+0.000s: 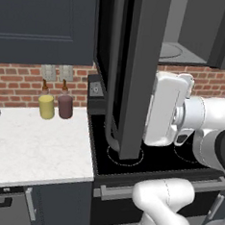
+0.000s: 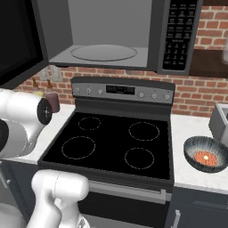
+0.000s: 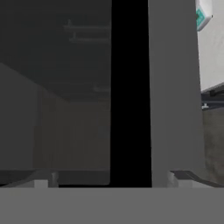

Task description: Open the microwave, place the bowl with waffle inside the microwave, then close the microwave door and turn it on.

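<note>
**Clerk:** Item one, the large dark grey-black box microwave point(image 2: 111, 40) above the stove. Condition?

**Keeper:** Cavity stood exposed, pale grey inside, with a round turntable plate. Its dark grey-framed door with black glass window point(image 1: 137, 73) hung swung wide out over the black glass cooktop point(image 2: 111, 142), the long grey tubular handle point(image 1: 112, 85) on its outer face.

**Clerk:** Item two, the end effector point(image 3: 111, 186)?

**Keeper:** Spread to its full width, gripping nothing. In the hand view its dark tips sat in front of the door, one over the glass and one over the grey frame; whether they touched it I could not quite tell, the view being so close.

**Clerk:** Item three, the small round grey ribbed bowl point(image 2: 205, 154)?

**Keeper:** On the pale worktop point(image 2: 191, 129) right of the stove, well apart from the arm, an orange-brown waffle piece point(image 2: 205, 157) lying inside it.

**Clerk:** Handling advice?

**Keeper:** The opening looked done, in my judgement. The hand ought to back straight off the door without nudging it shut, then cross the cooktop and come down over the bowl's rim, keeping the bowl level.

**Clerk:** Differences between views?

**Keeper:** The right base view recorded the bowl, waffle and keypad point(image 2: 177, 35). The left base view gave the door edge-on, plus a yellow jar point(image 1: 46, 106) and a maroon jar point(image 1: 65, 106).
</note>
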Controlling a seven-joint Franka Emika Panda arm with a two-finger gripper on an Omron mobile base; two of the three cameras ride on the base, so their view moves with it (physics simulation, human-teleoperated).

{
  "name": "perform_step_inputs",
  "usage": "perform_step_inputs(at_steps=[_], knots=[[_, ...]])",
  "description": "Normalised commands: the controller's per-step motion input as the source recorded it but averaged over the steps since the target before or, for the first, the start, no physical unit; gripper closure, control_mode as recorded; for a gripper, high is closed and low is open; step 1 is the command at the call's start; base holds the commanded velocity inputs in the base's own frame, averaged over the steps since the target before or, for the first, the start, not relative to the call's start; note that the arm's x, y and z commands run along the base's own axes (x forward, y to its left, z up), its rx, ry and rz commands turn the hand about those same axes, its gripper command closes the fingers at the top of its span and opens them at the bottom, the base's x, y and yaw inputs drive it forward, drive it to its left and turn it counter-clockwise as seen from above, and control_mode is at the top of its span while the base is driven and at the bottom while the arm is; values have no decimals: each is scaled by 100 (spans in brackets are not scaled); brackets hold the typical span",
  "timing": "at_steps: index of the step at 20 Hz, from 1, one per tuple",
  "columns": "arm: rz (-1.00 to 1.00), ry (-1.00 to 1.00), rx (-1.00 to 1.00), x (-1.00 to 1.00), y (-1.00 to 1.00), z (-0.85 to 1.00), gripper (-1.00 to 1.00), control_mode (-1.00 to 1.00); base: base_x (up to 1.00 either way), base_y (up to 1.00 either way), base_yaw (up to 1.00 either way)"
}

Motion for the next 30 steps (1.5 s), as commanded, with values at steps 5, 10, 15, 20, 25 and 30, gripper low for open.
perform_step_inputs(at_steps=[5, 10, 15, 20, 25, 30], knots=[[0, 0, 0, 0, 11, -3, -100, -100, 0, 0, 0], [-11, 1, -5, 15, -64, -1, -100, -100, 0, 0, 0], [-27, 4, -12, 51, -100, -6, -100, -100, 0, 0, 0], [-24, 0, -11, 57, -100, -7, -100, -100, 0, 0, 0], [-15, -2, -16, 85, -100, -42, -100, -100, 0, 0, 0], [-12, -20, -35, 44, -100, -71, -100, -100, 0, 0, 0]])
